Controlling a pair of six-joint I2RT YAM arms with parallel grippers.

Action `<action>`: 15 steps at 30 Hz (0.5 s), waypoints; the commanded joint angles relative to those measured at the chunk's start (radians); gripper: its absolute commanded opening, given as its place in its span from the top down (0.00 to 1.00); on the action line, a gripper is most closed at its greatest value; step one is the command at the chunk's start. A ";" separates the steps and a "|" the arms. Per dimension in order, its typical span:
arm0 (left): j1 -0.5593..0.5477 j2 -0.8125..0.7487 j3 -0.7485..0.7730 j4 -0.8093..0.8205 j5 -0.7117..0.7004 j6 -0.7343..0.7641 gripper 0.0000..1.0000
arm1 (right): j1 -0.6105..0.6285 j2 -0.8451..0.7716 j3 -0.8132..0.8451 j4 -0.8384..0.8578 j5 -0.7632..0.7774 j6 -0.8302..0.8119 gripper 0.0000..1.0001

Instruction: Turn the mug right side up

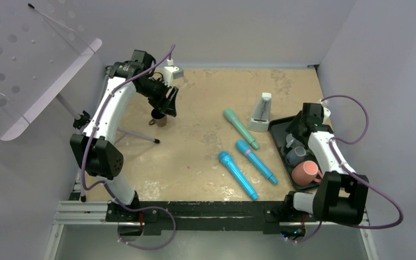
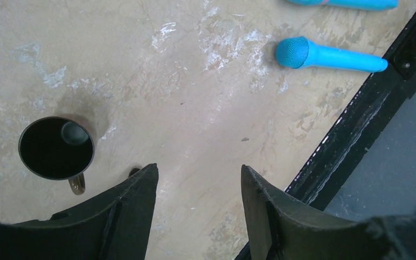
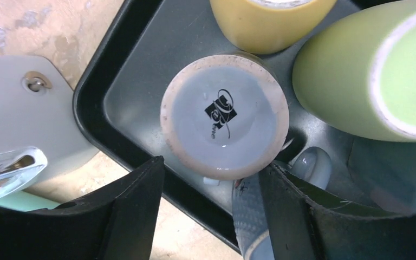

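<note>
A dark brown mug [image 1: 158, 117] stands on the tan table at the back left. In the left wrist view it [image 2: 56, 148] shows its open mouth upward, handle toward the camera. My left gripper [image 1: 169, 103] is open and empty [image 2: 197, 170], above and to the right of this mug, apart from it. My right gripper [image 1: 299, 129] hovers open [image 3: 212, 163] over the black tray [image 1: 279, 127]. Below it a pale mug [image 3: 225, 116] sits upside down, base with a black logo facing up. A pink mug [image 1: 305, 172] and a blue-grey mug [image 1: 296, 154] also sit in the tray.
A yellow mug [image 3: 268, 21] and a green mug [image 3: 365, 70] crowd the tray [image 3: 135, 81]. A metronome [image 1: 261, 112], a green microphone [image 1: 240, 128] and two blue microphones [image 1: 256, 161] [image 1: 238, 174] lie mid-table. A music stand [image 1: 32, 70] stands at the left.
</note>
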 commanded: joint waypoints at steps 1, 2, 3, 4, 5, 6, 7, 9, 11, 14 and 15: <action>0.016 -0.005 0.016 -0.027 0.085 -0.006 0.38 | 0.001 0.042 0.015 0.087 -0.019 -0.020 0.36; 0.017 -0.004 0.018 -0.027 0.094 -0.006 0.38 | 0.001 0.048 0.013 0.099 -0.025 -0.025 0.39; 0.017 -0.002 0.020 -0.027 0.098 -0.005 0.38 | 0.001 0.053 0.012 0.112 -0.035 -0.027 0.40; 0.018 -0.003 0.022 -0.027 0.100 -0.005 0.38 | 0.002 0.061 0.011 0.127 -0.046 -0.034 0.42; 0.019 0.000 0.024 -0.027 0.101 -0.006 0.38 | 0.003 0.075 0.013 0.137 -0.054 -0.041 0.43; 0.018 0.003 0.027 -0.029 0.103 -0.006 0.38 | 0.003 0.087 0.020 0.141 -0.057 -0.043 0.44; 0.019 0.008 0.031 -0.029 0.106 -0.007 0.38 | 0.006 0.101 0.028 0.142 -0.056 -0.044 0.45; 0.019 0.016 0.036 -0.034 0.110 -0.009 0.38 | 0.022 0.126 0.050 0.131 -0.022 -0.032 0.45; 0.019 0.021 0.041 -0.040 0.113 -0.010 0.38 | 0.041 0.137 0.066 0.099 0.030 -0.002 0.48; 0.019 0.022 0.039 -0.046 0.126 -0.004 0.38 | 0.096 0.087 0.053 0.076 0.140 0.066 0.48; 0.019 0.020 0.037 -0.047 0.128 -0.003 0.38 | 0.113 0.059 0.040 0.078 0.167 0.089 0.47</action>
